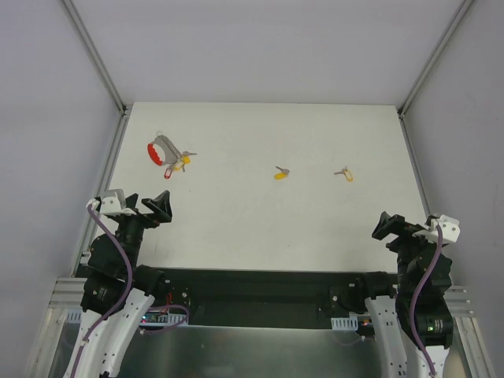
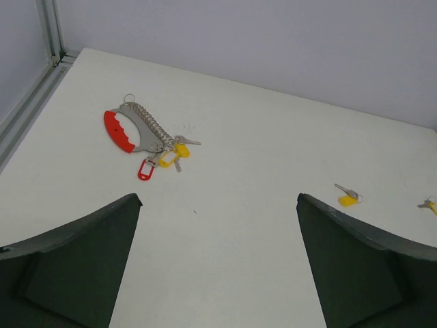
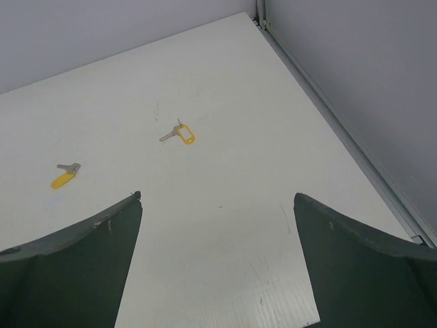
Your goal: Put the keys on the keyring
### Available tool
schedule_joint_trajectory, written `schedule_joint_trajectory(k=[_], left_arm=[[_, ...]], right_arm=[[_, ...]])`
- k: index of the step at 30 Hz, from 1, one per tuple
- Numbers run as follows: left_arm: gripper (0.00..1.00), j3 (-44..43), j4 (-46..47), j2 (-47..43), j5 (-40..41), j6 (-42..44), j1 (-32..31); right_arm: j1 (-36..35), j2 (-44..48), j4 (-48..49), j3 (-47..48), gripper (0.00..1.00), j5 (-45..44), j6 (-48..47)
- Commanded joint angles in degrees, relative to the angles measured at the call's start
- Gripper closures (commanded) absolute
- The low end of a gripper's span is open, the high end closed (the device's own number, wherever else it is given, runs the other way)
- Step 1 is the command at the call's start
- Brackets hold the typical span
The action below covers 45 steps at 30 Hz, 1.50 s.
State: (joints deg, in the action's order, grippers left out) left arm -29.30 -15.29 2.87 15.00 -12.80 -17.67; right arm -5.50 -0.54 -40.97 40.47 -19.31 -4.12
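Note:
The keyring (image 1: 163, 150) lies at the table's far left: a red curved loop, a grey chain strap, a small metal ring, a red tag and yellow-headed keys on it. It also shows in the left wrist view (image 2: 136, 131). Two loose yellow-headed keys lie apart on the table: one near the middle (image 1: 281, 173) (image 2: 347, 196) (image 3: 65, 175), one further right (image 1: 344, 172) (image 3: 180, 133). My left gripper (image 1: 146, 206) (image 2: 218, 198) is open and empty at the near left. My right gripper (image 1: 394, 227) (image 3: 217, 197) is open and empty at the near right.
The white table (image 1: 260, 228) is walled by grey panels with aluminium frame rails (image 1: 106, 169) along the left and right edges.

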Motion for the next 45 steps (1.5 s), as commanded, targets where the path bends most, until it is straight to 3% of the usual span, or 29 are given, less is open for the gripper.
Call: schedule_joint_trajectory(k=[1,10,16,27,31,35,40,42,45], left_arm=[[0.01,0.1,2.3,0.6,-0.7,0.8,-0.7],[0.01,0.2,2.3,1.0,0.6,0.8,-0.6],[0.01,-0.8,2.2,8.4,1.3,0.1,-0.6],[0.02,-15.4,-4.0,47.3,-2.5,-3.5,1.2],[0.09,-21.8,-2.3,59.5,-5.9,-8.4,8.2],[0.17,-31.1,-1.9,75.6,-3.7,-10.3,12.3],[0.29,-40.2,-1.9,90.2,-3.8,-8.3,13.6],[0.43,-43.9,-1.8,95.6,-3.9,-7.6,14.3],[0.49,-47.2,-1.8,101.2,-4.6,-7.2,15.4]], right_arm=[[-0.3,3.3,1.1,0.0,0.04,-2.5,-0.5],[-0.1,4.5,0.6,0.0,0.04,-2.9,0.0],[-0.2,3.9,0.9,-0.1,0.04,-0.4,-0.4],[-0.2,2.6,0.8,-0.4,0.04,2.3,0.1],[-0.2,2.6,1.3,-0.7,0.04,5.4,-0.4],[-0.2,2.3,1.4,-0.7,0.04,7.8,0.3],[-0.2,1.1,1.3,-1.2,0.04,10.4,0.3],[-0.2,0.5,0.9,-0.7,0.04,9.6,-0.3],[-0.5,0.6,0.8,-0.5,0.04,8.5,-1.1]])
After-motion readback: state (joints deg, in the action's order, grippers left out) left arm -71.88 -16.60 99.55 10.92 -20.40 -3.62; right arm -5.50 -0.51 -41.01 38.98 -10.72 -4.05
